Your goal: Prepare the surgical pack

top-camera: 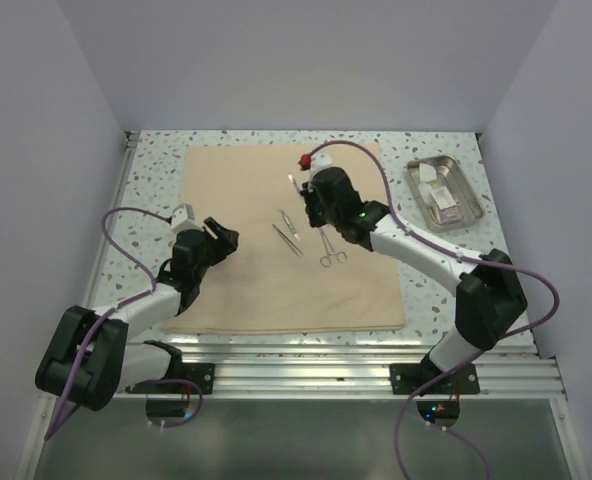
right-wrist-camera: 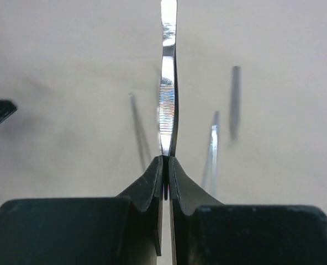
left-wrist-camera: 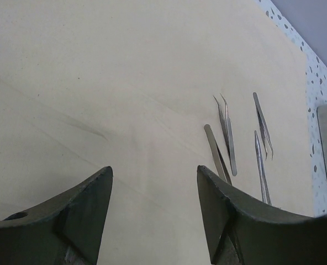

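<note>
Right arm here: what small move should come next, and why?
Probably lift straight up a little. The right gripper has its jaws shut on the tweezers over the cloth; raising them would clear the other instruments lying nearby.

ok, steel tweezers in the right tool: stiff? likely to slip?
Probably stiff and light: the steel tweezers stand straight out of the shut right tool, thin, no sag. Likely slippery: polished metal pinched only at one end, so they may pivot. Set on the cloth, they'd probably lie flat, not roll.
</note>
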Motion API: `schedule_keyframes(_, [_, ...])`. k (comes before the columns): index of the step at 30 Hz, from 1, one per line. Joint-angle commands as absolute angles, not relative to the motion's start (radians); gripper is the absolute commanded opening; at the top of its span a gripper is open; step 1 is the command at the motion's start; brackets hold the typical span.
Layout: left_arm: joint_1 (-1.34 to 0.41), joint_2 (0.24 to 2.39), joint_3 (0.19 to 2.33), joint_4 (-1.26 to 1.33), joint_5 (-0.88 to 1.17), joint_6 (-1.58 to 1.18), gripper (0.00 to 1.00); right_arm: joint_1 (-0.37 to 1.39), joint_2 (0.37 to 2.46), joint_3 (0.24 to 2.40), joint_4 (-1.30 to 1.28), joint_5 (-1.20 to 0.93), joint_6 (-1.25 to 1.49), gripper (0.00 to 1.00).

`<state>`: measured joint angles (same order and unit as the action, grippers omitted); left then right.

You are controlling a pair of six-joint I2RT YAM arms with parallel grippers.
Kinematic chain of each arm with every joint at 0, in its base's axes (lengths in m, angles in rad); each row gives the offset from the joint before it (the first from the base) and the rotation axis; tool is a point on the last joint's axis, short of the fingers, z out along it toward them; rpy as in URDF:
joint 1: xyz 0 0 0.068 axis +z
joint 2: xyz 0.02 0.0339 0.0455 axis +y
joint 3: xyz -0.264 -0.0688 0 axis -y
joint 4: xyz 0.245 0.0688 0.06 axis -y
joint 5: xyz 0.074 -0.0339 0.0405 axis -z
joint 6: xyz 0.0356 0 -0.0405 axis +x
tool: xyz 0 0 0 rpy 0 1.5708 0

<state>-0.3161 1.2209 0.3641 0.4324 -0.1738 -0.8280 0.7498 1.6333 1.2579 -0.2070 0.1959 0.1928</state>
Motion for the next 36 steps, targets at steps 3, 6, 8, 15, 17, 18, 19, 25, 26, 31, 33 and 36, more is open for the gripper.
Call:
schedule_keyframes(3, [-0.311,1.201,0.385,0.462,-0.161,-0.819,0.66,0.507,1.519,1.235,-0.264,0.305,0.267,0.06])
schedule_keyframes(6, [-0.311,1.198,0.382,0.46,-0.161,-0.816,0.66,0.414,1.477,1.219,-0.264,0.371,0.243,0.05])
schedule_keyframes(8, [-0.311,1.195,0.382,0.459,-0.158,-0.816,0.66,0.353,1.485,1.25,-0.305,0.432,0.213,0.02])
schedule_keyframes(15, [-0.311,1.195,0.391,0.454,-0.138,-0.813,0.66,0.192,1.624,1.379,-0.408,0.53,0.132,0.0])
schedule_keyframes(17, [-0.311,1.193,0.391,0.457,-0.132,-0.811,0.66,0.158,1.675,1.402,-0.416,0.56,0.12,0.0])
schedule_keyframes(18, [-0.311,1.195,0.391,0.459,-0.129,-0.813,0.66,0.138,1.692,1.428,-0.422,0.577,0.121,0.0])
schedule_keyframes(19, [-0.311,1.196,0.39,0.46,-0.126,-0.813,0.66,0.129,1.712,1.445,-0.431,0.581,0.117,0.0])
schedule_keyframes(25, [-0.311,1.204,0.394,0.465,-0.117,-0.81,0.66,0.089,1.894,1.624,-0.544,0.589,0.058,0.0])
schedule_keyframes(26, [-0.311,1.207,0.394,0.463,-0.115,-0.807,0.66,0.084,1.914,1.641,-0.567,0.568,0.039,0.0])
schedule_keyframes(31, [-0.311,1.212,0.394,0.471,-0.107,-0.808,0.66,0.046,2.028,1.718,-0.601,0.509,-0.026,0.0])
schedule_keyframes(33, [-0.311,1.218,0.396,0.472,-0.101,-0.807,0.66,0.041,2.048,1.723,-0.591,0.432,-0.107,0.0])
schedule_keyframes(36, [-0.311,1.224,0.397,0.476,-0.097,-0.805,0.66,0.041,2.059,1.723,-0.578,0.413,-0.14,0.0])
